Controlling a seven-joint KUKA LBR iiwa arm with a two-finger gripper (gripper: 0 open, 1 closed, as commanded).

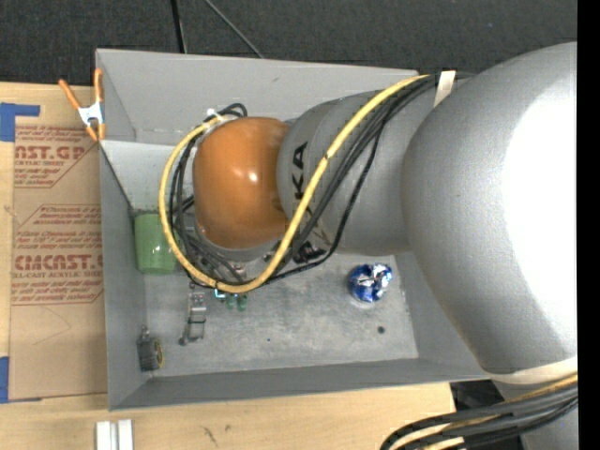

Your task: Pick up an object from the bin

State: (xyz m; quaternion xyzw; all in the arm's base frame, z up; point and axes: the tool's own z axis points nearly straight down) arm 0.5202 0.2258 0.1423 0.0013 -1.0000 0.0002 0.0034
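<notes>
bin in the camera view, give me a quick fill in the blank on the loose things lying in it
1. The block by the left wall of the bin is ___ in colour.
2. The crumpled ball on the floor is white and ___.
3. The small dark thing lies near the lower ___ corner.

Missing words: green; blue; left

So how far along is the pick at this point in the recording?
Done: the arm's orange-covered wrist is in the bin, over its left half, beside a pale green block. In hand: nothing visibly gripped; the wrist hides what is beneath. Left: grasp and lift. A blue-and-white wad, a small metal piece and a dark piece lie on the floor.
</notes>
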